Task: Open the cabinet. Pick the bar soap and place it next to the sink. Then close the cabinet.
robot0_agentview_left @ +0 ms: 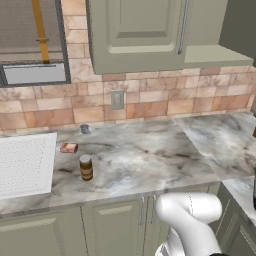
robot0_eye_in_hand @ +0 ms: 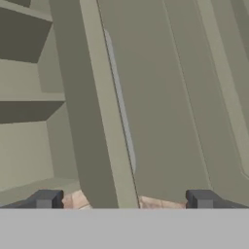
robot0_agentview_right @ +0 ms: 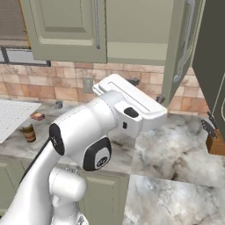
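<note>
Hand view looks straight at the edge of the cabinet's right-hand door (robot0_eye_in_hand: 97, 121), which stands swung out, with its silver bar handle (robot0_eye_in_hand: 121, 112) running along just behind that edge and the shelves of the cabinet's inside visible past it on the left. The claw (robot0_eye_in_hand: 124, 199) has its two dark tips spread wide apart, one on each side of the door edge, and nothing is clamped between them.

In the right base view the same door (robot0_agentview_right: 178, 52) hangs open beside the closed left door (robot0_agentview_right: 66, 28), and the arm's white hand is raised toward it above the marble bench (robot0_agentview_right: 176, 149).

The bar soap (robot0_agentview_left: 68, 147) already lies on the bench just beside the white gridded sink (robot0_agentview_left: 25, 162), with the brown jar (robot0_agentview_left: 86, 167) a little nearer the front edge. So the fetching and placing look done, and the step in hand appears to be the last one: shutting the cabinet.

The next move probably calls for the claw to come against the outer face or handle of the open door and sweep it back toward the cabinet's front until it sits flush with the left door. A push on the panel should serve; the tips need not clamp. The risk is sliding off the thin edge, so contact is better made on the broad face
</note>
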{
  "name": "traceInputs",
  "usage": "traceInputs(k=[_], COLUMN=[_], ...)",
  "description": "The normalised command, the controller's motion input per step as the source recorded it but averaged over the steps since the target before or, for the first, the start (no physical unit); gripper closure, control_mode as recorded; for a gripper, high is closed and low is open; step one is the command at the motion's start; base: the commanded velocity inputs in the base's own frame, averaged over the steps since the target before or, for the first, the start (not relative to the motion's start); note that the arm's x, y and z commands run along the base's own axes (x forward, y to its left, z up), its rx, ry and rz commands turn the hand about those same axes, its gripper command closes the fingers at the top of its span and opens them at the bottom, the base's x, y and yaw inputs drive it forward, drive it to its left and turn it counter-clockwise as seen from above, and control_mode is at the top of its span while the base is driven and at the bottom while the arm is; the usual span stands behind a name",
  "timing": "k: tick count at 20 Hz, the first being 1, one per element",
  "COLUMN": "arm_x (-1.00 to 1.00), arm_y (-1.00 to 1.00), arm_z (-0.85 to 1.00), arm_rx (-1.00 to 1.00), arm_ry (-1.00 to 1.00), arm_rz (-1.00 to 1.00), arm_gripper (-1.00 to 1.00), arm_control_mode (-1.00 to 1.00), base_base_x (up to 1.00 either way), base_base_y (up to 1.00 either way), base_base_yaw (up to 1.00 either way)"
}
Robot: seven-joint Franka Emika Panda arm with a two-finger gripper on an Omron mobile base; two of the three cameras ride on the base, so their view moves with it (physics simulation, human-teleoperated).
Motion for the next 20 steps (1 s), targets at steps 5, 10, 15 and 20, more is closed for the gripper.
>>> traceInputs(k=[5, 10, 15, 20], arm_x=[0.23, 0.25, 0.21, 0.26], arm_y=[-0.17, -0.15, -0.2, -0.24], arm_z=[0.0, 0.0, 0.0, -0.01], arm_rx=[0.0, 0.0, 0.0, 0.0], arm_ry=[0.06, 0.05, 0.02, 0.02], arm_rz=[0.0, 0.01, 0.02, 0.03], arm_gripper=[-1.0, -1.0, -1.0, -1.0], arm_control_mode=[-1.0, -1.0, -1.0, -1.0], base_base_x=[0.0, 0.0, 0.0, 0.0], base_base_y=[0.0, 0.0, 0.0, 0.0], base_base_yaw=[0.0, 0.0, 0.0, 0.0])
